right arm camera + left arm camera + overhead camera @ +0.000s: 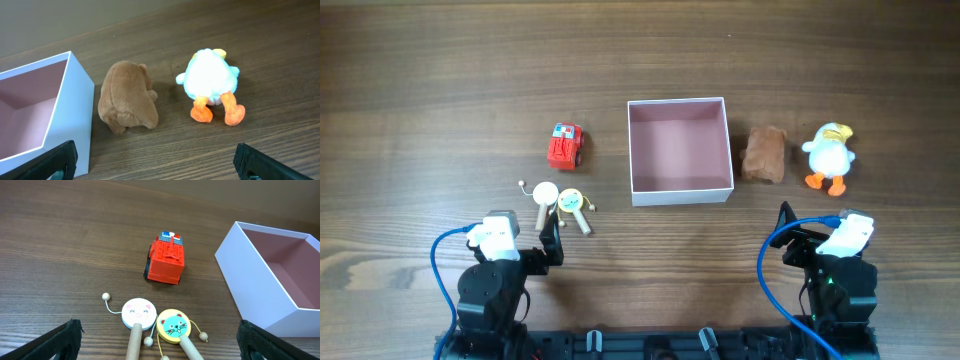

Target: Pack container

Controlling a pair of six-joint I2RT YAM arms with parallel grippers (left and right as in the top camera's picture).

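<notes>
Packing not begun: container (682, 194) stands mid-table, nothing inside. We see red truck (565, 146), 2 rattles (570, 201), brown plush (764, 154), duck (830, 155) all outside it. Left gripper (159, 327) & right gripper (155, 148) spread wide, empty.

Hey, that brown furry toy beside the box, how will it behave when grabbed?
The brown plush toy looks soft and furry, so it would probably squash when gripped, not slip. Lying low and rounded, it seems unlikely to tip.
</notes>
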